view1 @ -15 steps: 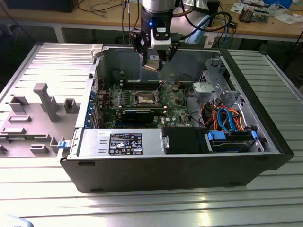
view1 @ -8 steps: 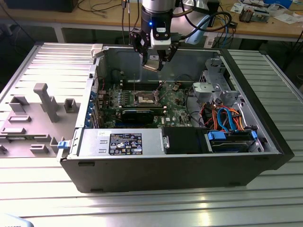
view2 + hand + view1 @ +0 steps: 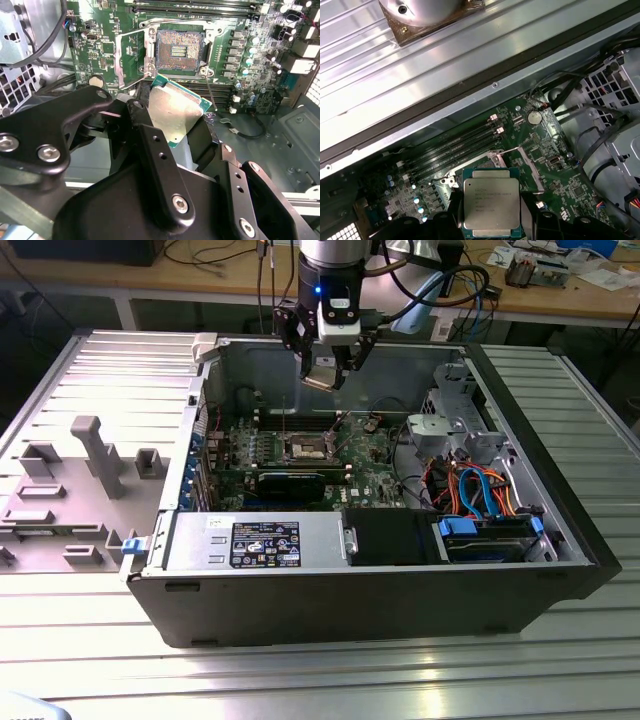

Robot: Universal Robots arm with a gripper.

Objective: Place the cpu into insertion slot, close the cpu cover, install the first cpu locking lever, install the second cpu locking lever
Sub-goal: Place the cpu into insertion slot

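The gripper [image 3: 326, 377] hung in the upper middle of the exterior view, over the open computer case [image 3: 350, 592]. Its fingers [image 3: 150, 145] were clenched on the edges of the cpu [image 3: 175, 112]. The chip was held in the air above the insertion slot [image 3: 180, 49], whose dark centre lay uncovered on the green board [image 3: 372, 466] near the frame's centre.

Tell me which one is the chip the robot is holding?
Find the open black computer case on the metal table. Above its green motherboard hangs the arm's tool, gripping the cpu. It is the small flat silvery-tan square, held in the air, unlike the dark-centred insertion slot on the board.
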